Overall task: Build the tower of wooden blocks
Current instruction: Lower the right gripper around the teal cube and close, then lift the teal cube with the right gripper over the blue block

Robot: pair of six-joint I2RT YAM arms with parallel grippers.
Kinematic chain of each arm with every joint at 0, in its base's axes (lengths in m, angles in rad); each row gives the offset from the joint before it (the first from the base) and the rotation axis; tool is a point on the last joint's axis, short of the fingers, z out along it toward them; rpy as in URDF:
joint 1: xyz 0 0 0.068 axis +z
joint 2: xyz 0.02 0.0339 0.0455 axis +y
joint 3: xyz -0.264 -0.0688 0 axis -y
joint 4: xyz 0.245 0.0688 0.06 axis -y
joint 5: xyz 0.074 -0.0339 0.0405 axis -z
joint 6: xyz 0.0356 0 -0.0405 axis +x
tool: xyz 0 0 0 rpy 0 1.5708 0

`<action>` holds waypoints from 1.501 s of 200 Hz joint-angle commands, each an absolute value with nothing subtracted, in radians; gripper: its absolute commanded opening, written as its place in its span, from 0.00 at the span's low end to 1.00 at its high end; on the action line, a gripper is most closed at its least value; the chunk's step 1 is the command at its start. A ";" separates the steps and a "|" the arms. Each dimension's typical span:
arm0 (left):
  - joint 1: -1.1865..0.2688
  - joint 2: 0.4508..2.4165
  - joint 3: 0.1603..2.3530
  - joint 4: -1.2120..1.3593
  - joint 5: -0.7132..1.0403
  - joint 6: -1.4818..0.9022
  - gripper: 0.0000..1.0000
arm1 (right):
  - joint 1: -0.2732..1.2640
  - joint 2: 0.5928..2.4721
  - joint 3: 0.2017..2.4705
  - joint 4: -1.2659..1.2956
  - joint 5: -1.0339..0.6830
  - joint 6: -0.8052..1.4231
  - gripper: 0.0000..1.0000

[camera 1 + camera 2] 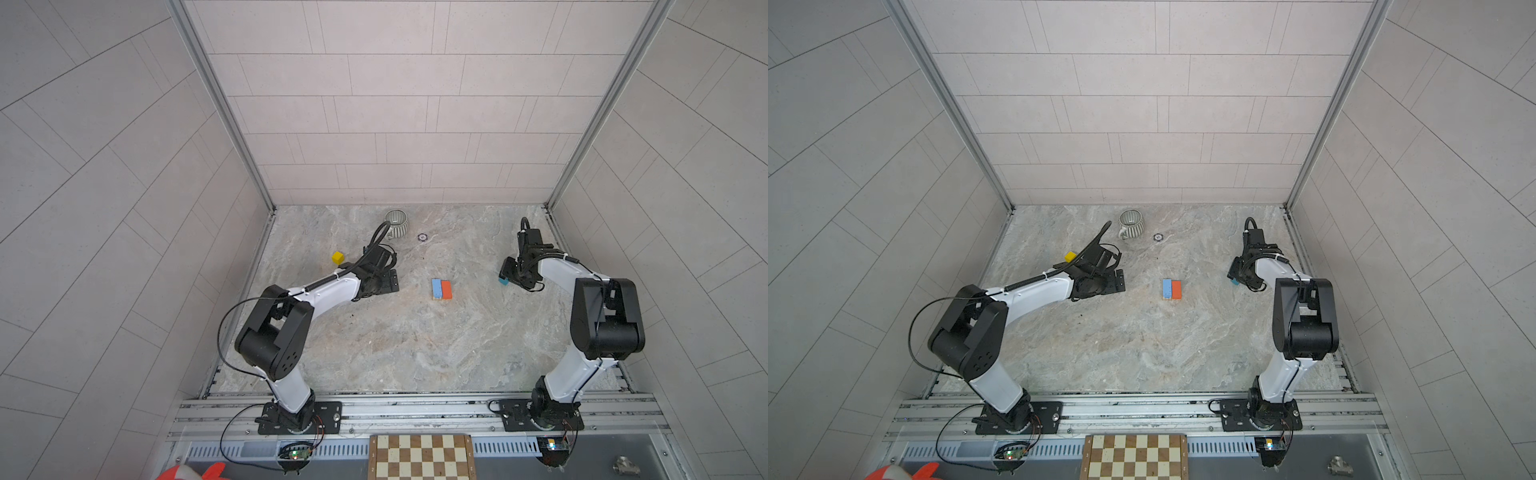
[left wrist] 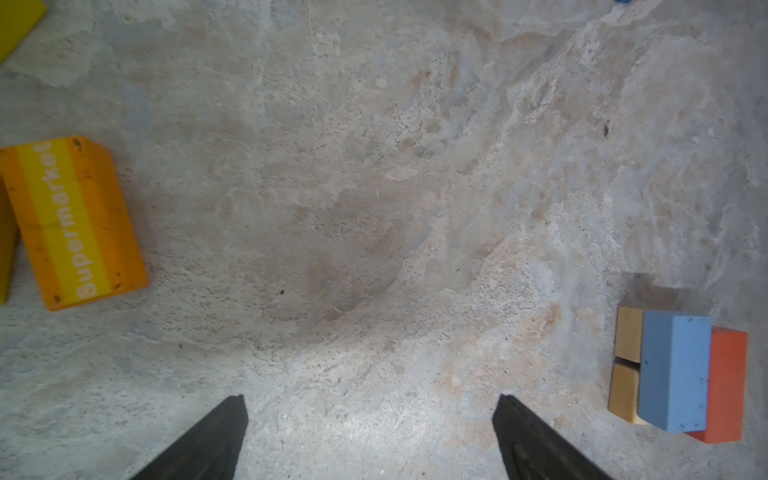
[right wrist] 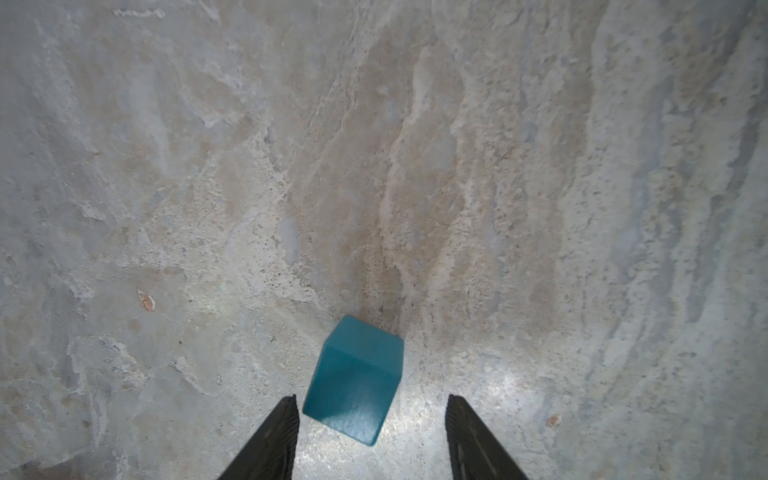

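Observation:
The wood block tower (image 1: 441,289) (image 1: 1172,289) stands mid-table: a blue block (image 2: 673,370) and an orange-red block (image 2: 727,386) side by side on natural-wood cubes (image 2: 627,340). My left gripper (image 2: 370,403) hangs wide open over bare table to the tower's left, holding nothing. An orange "Supermarket" block (image 2: 75,224) lies flat beyond it. A yellow cube (image 1: 338,257) (image 1: 1070,256) sits further left. My right gripper (image 3: 371,401) is open at the far right, and a teal cube (image 3: 357,378) (image 1: 503,281) rests on the table between its fingertips, nearer one finger, not clamped.
A grey ribbed cup (image 1: 397,224) (image 1: 1131,224) stands at the back, with a small round ring (image 1: 422,237) to its right. A brown-and-cream chessboard (image 1: 422,457) lies beyond the front rail. Tiled walls close in the back and both sides.

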State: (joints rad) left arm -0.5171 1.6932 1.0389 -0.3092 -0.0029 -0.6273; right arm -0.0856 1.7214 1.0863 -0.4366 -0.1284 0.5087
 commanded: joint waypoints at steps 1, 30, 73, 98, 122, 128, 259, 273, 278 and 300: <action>-0.509 1.703 1.049 -0.304 -0.005 -0.615 0.99 | -0.089 1.681 1.073 -0.435 -0.126 0.525 0.58; -0.509 1.707 1.049 -0.301 -0.002 -0.617 0.99 | -0.089 1.690 1.075 -0.427 -0.129 0.534 0.57; -0.504 1.701 1.042 -0.301 -0.002 -0.616 0.99 | -0.089 1.748 1.098 -0.433 -0.114 0.562 0.52; -0.499 1.703 1.040 -0.298 0.000 -0.617 0.99 | -0.085 1.768 1.111 -0.437 -0.099 0.572 0.50; -0.497 1.707 1.038 -0.293 0.003 -0.619 0.99 | -0.082 1.779 1.117 -0.439 -0.086 0.573 0.46; -0.497 1.709 1.038 -0.293 0.003 -0.620 0.99 | -0.082 1.780 1.119 -0.439 -0.085 0.574 0.44; -0.494 1.586 0.957 -0.311 -0.018 -0.627 1.00 | 0.001 1.673 1.152 -0.555 -0.095 0.525 0.24; -0.494 1.544 0.934 -0.326 -0.022 -0.632 1.00 | 0.037 1.636 1.161 -0.584 -0.101 0.515 0.24; -0.494 1.528 0.925 -0.332 -0.023 -0.633 1.00 | 0.052 1.625 1.165 -0.591 -0.112 0.511 0.24; -0.494 1.445 0.885 -0.371 -0.037 -0.635 1.00 | 0.132 1.599 1.201 -0.654 -0.122 0.493 0.25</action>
State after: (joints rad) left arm -0.4995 1.5368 0.9230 -0.3134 -0.0063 -0.6312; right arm 0.0631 1.6539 1.1492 -0.5556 -0.1143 0.5224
